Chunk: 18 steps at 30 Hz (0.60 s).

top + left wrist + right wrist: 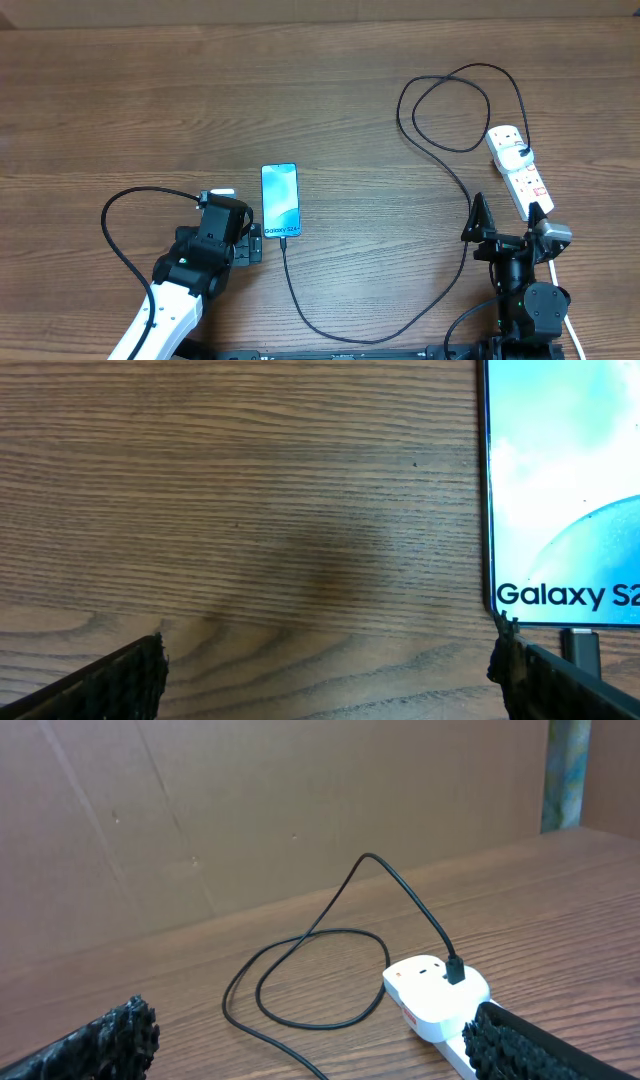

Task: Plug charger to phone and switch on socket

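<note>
The phone lies flat at the table's middle with its light blue screen up; the left wrist view shows its "Galaxy" text. The charger cable runs from the socket in a loop and along the near table to the phone's near edge, where its plug tip sits against the phone. The white socket lies at the right, with a white charger plug in its far end. My left gripper is open and empty, just left of the phone's near corner. My right gripper is open and empty, its right finger over the socket's near end.
The charger cable's loop lies on the wood left of the socket. A thick black robot cable curls left of my left arm. A brown cardboard wall stands behind the table.
</note>
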Each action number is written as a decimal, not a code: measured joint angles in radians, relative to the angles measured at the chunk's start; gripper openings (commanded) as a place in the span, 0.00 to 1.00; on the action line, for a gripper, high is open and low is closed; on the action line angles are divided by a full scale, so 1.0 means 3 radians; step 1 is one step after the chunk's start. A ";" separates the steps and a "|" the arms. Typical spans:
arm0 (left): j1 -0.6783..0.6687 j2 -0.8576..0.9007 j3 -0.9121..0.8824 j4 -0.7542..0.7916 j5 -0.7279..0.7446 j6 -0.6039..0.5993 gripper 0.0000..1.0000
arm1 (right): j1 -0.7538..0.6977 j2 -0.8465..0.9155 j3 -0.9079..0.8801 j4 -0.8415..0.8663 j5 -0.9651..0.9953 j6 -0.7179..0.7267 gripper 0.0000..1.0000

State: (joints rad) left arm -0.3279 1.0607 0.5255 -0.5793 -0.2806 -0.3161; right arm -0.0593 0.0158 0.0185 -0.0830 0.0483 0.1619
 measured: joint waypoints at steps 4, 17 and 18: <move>0.0000 0.0000 0.0000 0.0000 0.0000 0.0000 1.00 | 0.0000 0.0000 0.0000 0.0000 0.0000 -0.0010 1.00; 0.0000 -0.0178 0.0000 0.0000 0.0000 0.0000 1.00 | 0.0000 0.0000 0.0000 0.0000 0.0000 -0.0017 1.00; 0.0000 -0.0217 0.0000 -0.0001 0.0000 0.0000 1.00 | 0.0000 0.0000 0.0000 -0.0001 0.0000 -0.0018 1.00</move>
State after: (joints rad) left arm -0.3279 0.9955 0.5255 -0.5797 -0.2806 -0.3161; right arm -0.0593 0.0158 0.0185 -0.0834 0.0483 0.1566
